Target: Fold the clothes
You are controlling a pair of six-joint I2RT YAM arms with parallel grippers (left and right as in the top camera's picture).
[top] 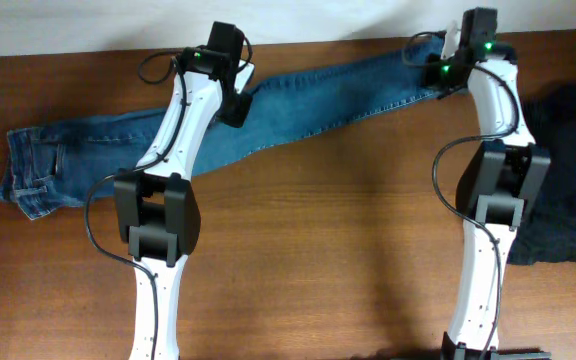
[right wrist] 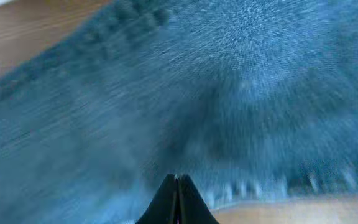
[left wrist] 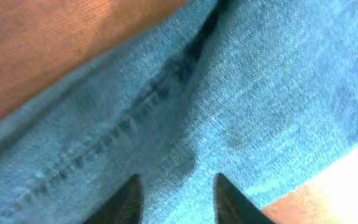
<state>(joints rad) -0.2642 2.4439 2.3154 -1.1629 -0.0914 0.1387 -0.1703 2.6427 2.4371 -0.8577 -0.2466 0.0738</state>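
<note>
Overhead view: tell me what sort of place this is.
Probably a robotics lab workstation rather than a home: two white robot arms are mounted at a wooden table, with denim jeans and a black garment laid out on it.

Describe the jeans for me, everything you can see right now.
The jeans are medium-blue denim with pale seams, lying flat on the table, waistband and pockets left, legs stretched diagonally toward the far right. The left claw straddles a mid-leg wrinkle; the right claw is closed against the hem end.
</note>
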